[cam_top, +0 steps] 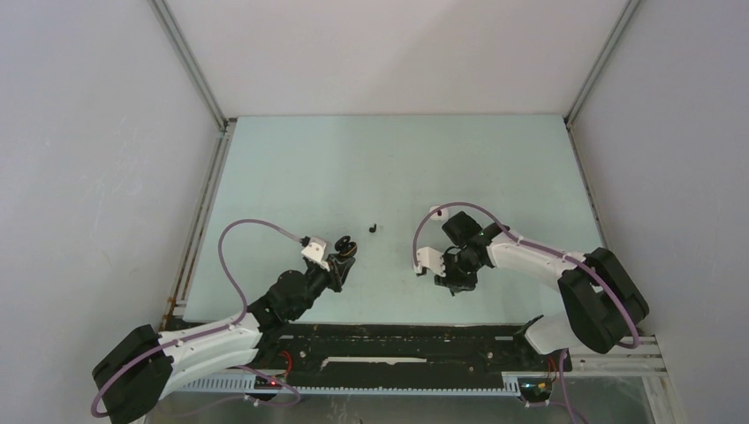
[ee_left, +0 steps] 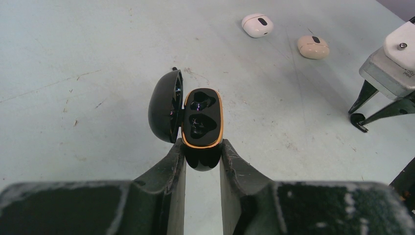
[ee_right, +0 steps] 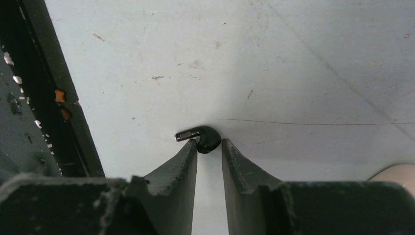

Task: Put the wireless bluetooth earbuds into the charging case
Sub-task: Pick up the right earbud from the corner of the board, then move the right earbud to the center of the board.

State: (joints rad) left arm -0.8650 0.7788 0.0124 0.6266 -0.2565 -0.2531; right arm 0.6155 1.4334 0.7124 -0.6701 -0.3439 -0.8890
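My left gripper (ee_left: 202, 147) is shut on the lower end of a black charging case (ee_left: 201, 117) with a gold rim, and its lid (ee_left: 165, 105) stands open to the left. Both wells in the case look dark and empty. In the top view this gripper (cam_top: 344, 249) is left of centre. My right gripper (ee_right: 209, 145) is closing on the head of a black stemmed earbud (ee_right: 204, 138), low over the table, with the stem pointing left. In the top view the right gripper (cam_top: 455, 283) points down near the front edge. A second black earbud (cam_top: 374, 227) lies on the table between the arms.
A white rounded pod (ee_left: 257, 24) and a beige one (ee_left: 313, 46), each with a dark oval mark, lie on the table beyond the right arm's white camera mount (ee_left: 399, 63). The beige one shows at the right wrist view's corner (ee_right: 399, 174). The black front rail (ee_right: 54, 98) is close by.
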